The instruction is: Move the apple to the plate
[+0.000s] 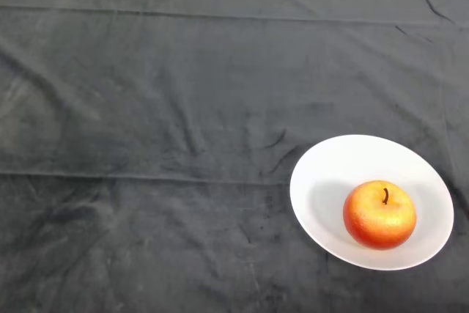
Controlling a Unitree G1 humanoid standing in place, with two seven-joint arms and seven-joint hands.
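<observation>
A red and yellow apple (pixel 379 215) with a dark stem sits upright inside a white plate (pixel 330 174) at the lower right of the head view. The apple rests on the plate's near right part. The plate lies on the dark cloth.
The dark cloth (pixel 161 130) covers the whole table, with creases running across it. The table's far edge shows as a pale strip along the top of the view.
</observation>
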